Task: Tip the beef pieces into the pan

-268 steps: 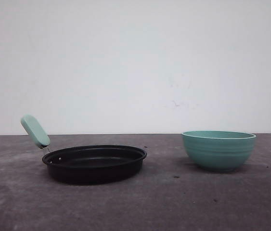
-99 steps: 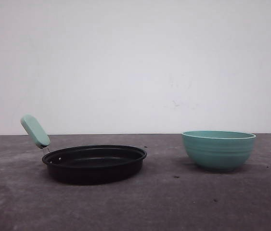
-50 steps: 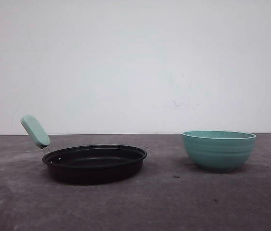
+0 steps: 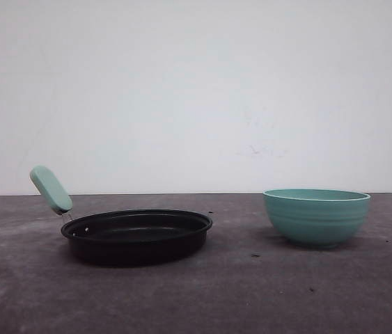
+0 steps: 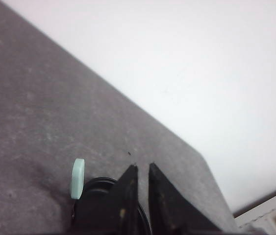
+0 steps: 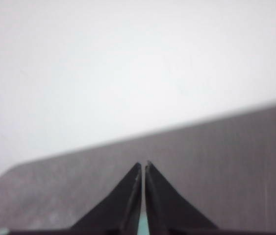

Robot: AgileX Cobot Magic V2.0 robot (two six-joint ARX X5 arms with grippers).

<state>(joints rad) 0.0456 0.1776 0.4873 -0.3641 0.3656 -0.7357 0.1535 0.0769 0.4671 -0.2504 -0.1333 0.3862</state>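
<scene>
The black pan (image 4: 136,236) sits on the table at the left, its mint-green handle (image 4: 51,189) slanting up to the left. The beef pieces are out of view; the inside of the teal bowl (image 4: 316,217) is hidden from the front. In the left wrist view my left gripper (image 5: 142,167) hangs over the pan's (image 5: 97,185) rim beside the handle (image 5: 78,178), with its fingers a narrow slit apart and nothing between them. My right gripper (image 6: 143,165) has its fingers almost touching, and a teal sliver (image 6: 143,226) shows through the slit.
The grey table (image 4: 251,292) runs back to a plain white wall (image 4: 196,90). The bowl stands at the right, well apart from the pan. A pale shelf edge (image 5: 270,215) shows beyond the table's far corner in the left wrist view.
</scene>
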